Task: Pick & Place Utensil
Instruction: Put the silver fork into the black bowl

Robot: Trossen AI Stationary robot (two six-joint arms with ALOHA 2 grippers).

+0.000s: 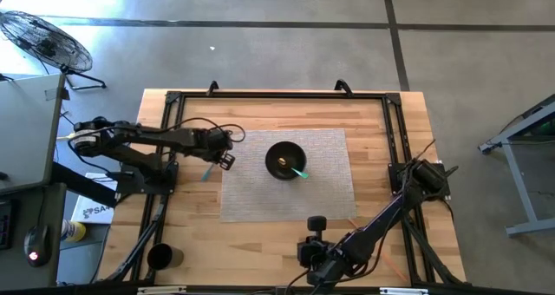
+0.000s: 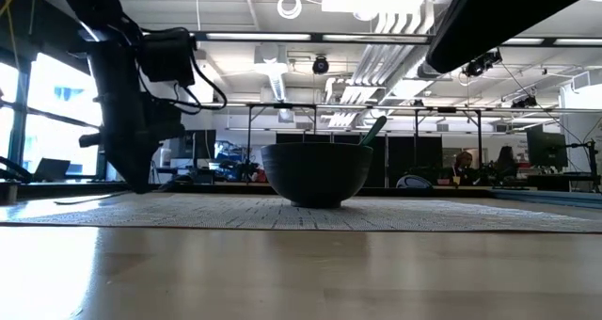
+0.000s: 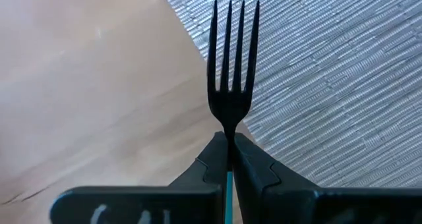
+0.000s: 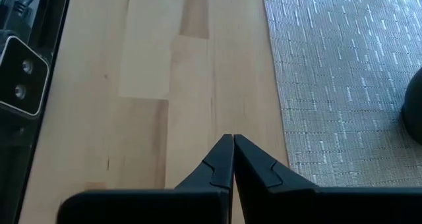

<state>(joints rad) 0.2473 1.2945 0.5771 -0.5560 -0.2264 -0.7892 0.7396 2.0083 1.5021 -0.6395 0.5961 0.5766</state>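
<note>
At mat's (image 1: 286, 195) left edge, left gripper (image 3: 229, 159) pinches fork (image 3: 231, 72), tines fwd; bowl (image 1: 285, 160) w/ teal utensil (image 1: 298, 172) lies to its right. Right gripper (image 4: 232, 151) pressed together, near front edge, idle.

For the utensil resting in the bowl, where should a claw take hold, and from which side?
Judging by its pose, grip the teal handle where it sticks up past the rim of the bowl, coming from above on the side toward the right arm. The rest lies inside the bowl, so only that raised end is free to pinch.
</note>
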